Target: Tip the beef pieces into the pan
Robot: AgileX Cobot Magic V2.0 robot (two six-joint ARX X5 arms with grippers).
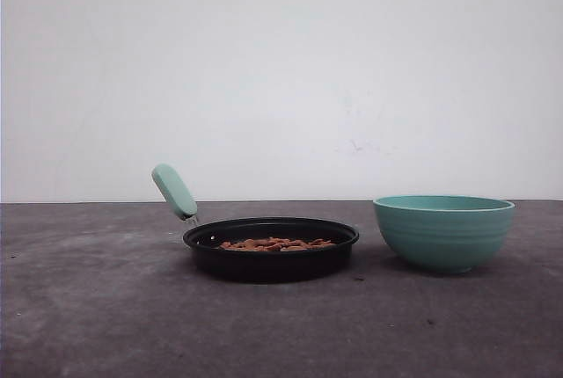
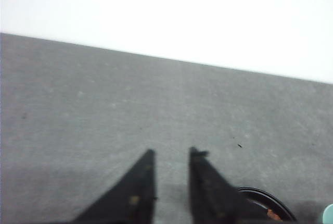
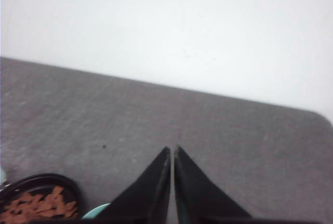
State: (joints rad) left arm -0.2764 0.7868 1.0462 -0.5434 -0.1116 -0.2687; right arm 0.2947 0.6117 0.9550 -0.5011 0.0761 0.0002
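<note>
The black pan (image 1: pixel 264 255) sits on the grey table with its mint-green handle (image 1: pixel 173 191) pointing up and left. The reddish-brown beef pieces (image 1: pixel 275 243) lie in a low heap inside it. My left gripper (image 2: pixel 171 153) is open above bare table, nothing between its fingers; the pan's rim (image 2: pixel 268 199) shows beside it. My right gripper (image 3: pixel 172 148) is shut with nothing in it, held over bare table. The pan (image 3: pixel 23 185) with beef pieces (image 3: pixel 36 206) shows in the corner of the right wrist view.
A teal ribbed bowl (image 1: pixel 444 230) stands upright just right of the pan; its rim (image 3: pixel 96 211) peeks in beside my right fingers. A white wall runs behind the table's far edge.
</note>
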